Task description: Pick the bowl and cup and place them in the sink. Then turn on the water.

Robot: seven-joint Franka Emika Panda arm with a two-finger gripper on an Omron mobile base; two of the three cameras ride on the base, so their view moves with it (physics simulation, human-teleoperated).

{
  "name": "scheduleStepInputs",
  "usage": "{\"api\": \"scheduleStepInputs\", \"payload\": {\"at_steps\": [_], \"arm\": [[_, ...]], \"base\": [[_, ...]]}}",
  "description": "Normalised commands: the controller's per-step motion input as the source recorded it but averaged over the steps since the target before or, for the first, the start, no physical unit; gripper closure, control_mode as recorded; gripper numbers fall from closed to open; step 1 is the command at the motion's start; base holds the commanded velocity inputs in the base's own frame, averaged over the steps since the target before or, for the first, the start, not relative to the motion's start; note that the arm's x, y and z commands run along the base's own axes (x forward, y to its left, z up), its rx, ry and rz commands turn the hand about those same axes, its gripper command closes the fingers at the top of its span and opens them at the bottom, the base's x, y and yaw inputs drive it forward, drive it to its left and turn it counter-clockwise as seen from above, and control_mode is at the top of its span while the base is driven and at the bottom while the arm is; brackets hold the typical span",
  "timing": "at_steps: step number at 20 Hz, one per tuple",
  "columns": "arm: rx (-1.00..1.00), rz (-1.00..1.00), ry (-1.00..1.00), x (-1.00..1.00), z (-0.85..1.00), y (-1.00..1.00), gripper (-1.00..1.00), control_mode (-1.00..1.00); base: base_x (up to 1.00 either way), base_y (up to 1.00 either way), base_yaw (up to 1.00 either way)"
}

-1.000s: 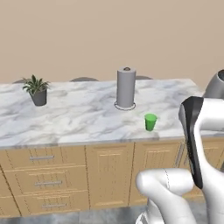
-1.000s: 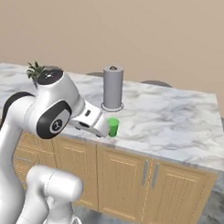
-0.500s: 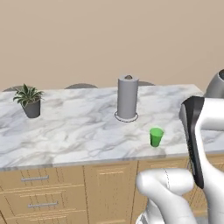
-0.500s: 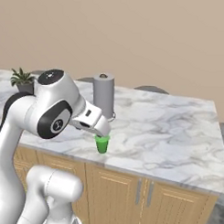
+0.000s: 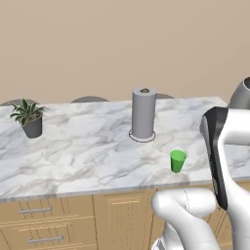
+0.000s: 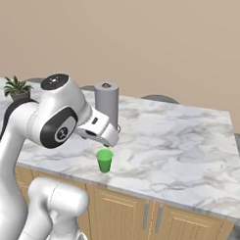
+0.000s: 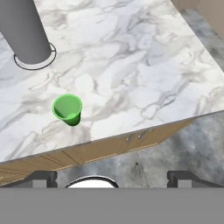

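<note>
Left base view shows a marble counter [image 5: 73, 146] and, going left to right along it, one potted plant [image 5: 30, 118] near the far-left end, one grey paper towel roll [image 5: 143, 113] standing upright on its ring base about mid-counter, and one green cup [image 5: 177, 160] upright to the right of the roll and nearer the counter's front edge, apart from it. Taking the roll as the landmark, the plant is well to its left and the cup is near it on the front-right side. The hand view looks down on the same cup [image 7: 68, 109], open mouth up, with the roll's base behind it and the counter's front edge and cabinet doors just in front. The gripper [image 7: 112, 177] hangs out over the floor in front of the counter, well apart from the cup; its fingertips [image 7: 41, 178] stand spread wide with nothing between them. The right base view has the arm's wrist above and in front of the cup [image 6: 104, 160]. Judging by this, the step in hand is the approach to the cup; the next move calls for bringing the spread fingers forward and down around the cup's tapered wall before closing. Count: one cup, one roll, one plant.
</note>
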Motion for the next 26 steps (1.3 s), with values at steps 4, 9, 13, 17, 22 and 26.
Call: {"api": "scheduleStepInputs", "payload": {"at_steps": [4, 9, 13, 17, 22, 26], "arm": [[0.0, 0.0, 0.0, 0.0, 0.0, 0.0, -1.0, 1.0], [0.0, 0.0, 0.0, 0.0, 0.0, 0.0, -1.0, 1.0], [0.01, 0.0, 0.05, 0.23, 0.0, 0.22, -1.0, -1.0], [0.0, 0.0, 0.09, 0.08, 0.0, 0.32, -1.0, -1.0], [0.0, 0.0, 0.1, 0.01, -0.06, 0.27, -1.0, -1.0], [0.04, 0.0, 0.05, 0.13, -0.14, 0.08, -1.0, -1.0]], "base": [[0.18, 0.0, 0.0], [0.24, 0.0, 0.0], [0.0, 0.0, 0.0], [0.0, 0.0, 0.0], [0.0, 0.0, 0.0], [0.0, 0.0, 0.0]]}}
